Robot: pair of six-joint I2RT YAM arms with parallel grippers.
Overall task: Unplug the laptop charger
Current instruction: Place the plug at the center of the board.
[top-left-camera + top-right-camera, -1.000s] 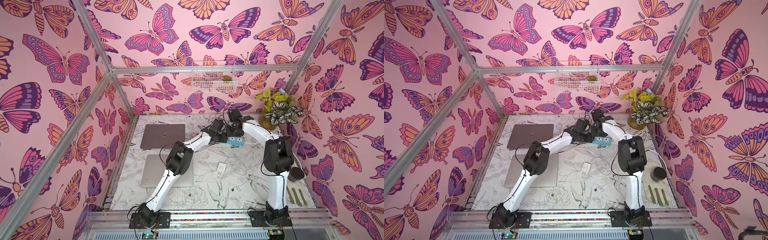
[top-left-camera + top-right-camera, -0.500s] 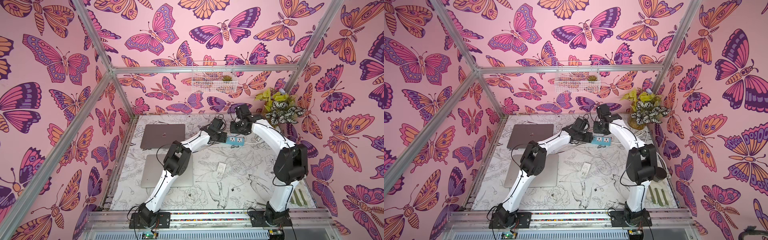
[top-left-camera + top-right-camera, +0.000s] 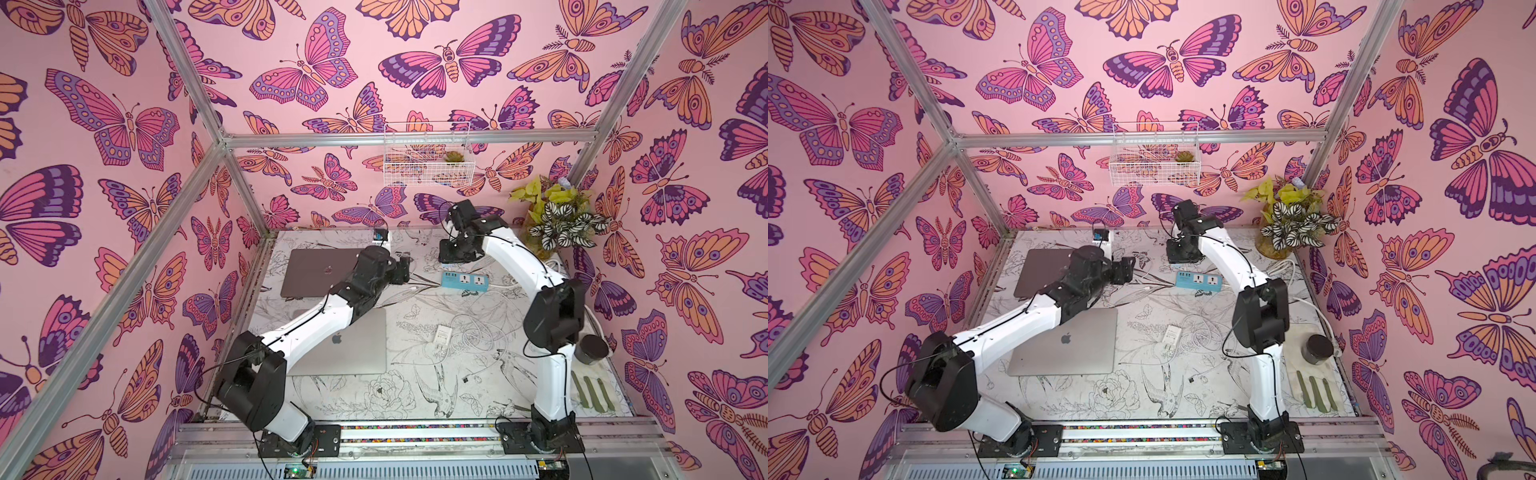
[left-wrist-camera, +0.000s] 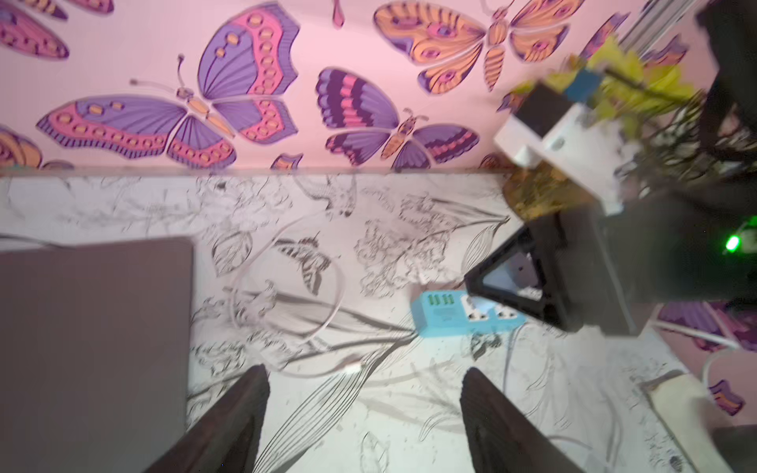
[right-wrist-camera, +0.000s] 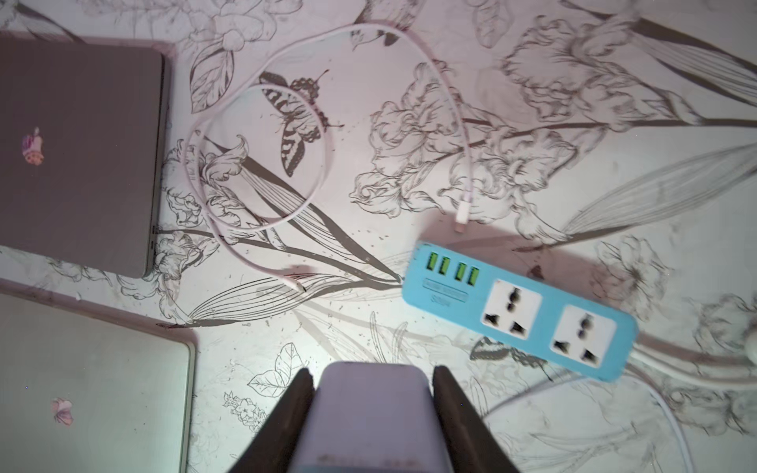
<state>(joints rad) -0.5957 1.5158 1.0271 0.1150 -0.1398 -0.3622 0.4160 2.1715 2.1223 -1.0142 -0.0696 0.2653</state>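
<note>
Clamping the charger (image 5: 373, 426), right end effector (image 5: 372, 374) aloft.

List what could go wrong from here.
1. The right gripper holds the charger in the air near the strip. A slip would drop it, perhaps onto the strip.
2. The loose cable loops between the dark laptop and the strip. The open left gripper hangs well above it but could snag or drag it if lowered.
</note>
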